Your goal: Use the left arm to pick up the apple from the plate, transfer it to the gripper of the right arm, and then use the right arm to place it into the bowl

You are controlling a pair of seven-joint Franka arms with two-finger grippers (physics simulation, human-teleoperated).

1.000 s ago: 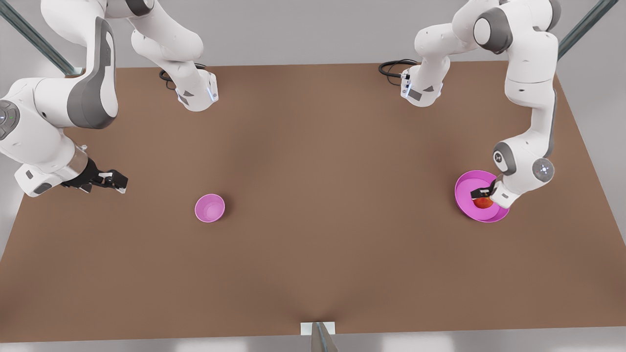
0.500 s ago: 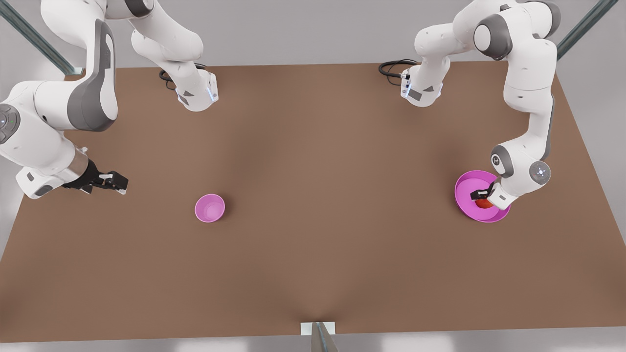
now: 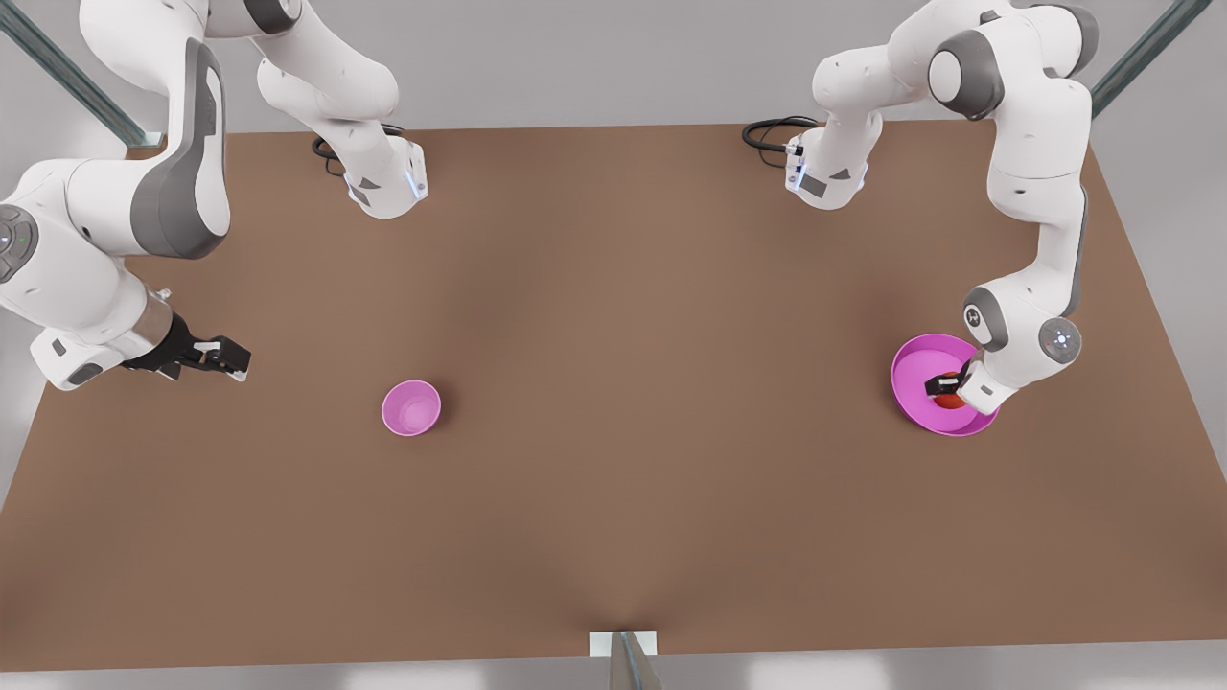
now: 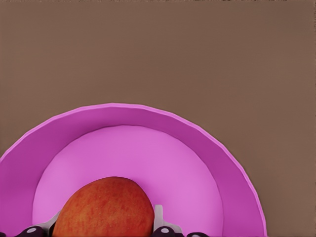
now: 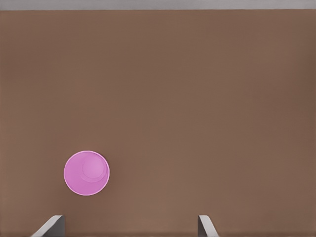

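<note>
The red-orange apple (image 3: 951, 401) (image 4: 103, 207) lies on the magenta plate (image 3: 915, 369) (image 4: 207, 148) near the front view's right edge. My left gripper (image 3: 944, 386) (image 4: 106, 224) is down on it from above, its pads against both sides of the fruit, which still rests on the plate. The small lilac-pink bowl (image 3: 411, 407) (image 5: 86, 173) stands alone on the front view's left half. Farther left, my right gripper (image 3: 228, 359) (image 5: 128, 227) waits above the table, open with nothing between its fingers, pointing toward the bowl.
The brown table (image 3: 623, 335) stretches wide between bowl and plate. Both arm bases (image 3: 383, 182) (image 3: 826, 172) with black cables stand at the far edge. A small white bracket (image 3: 623, 642) sits at the middle of the near edge.
The left arm has come down over the plate and its gripper has settled lower around the apple. The right arm has barely shifted.
</note>
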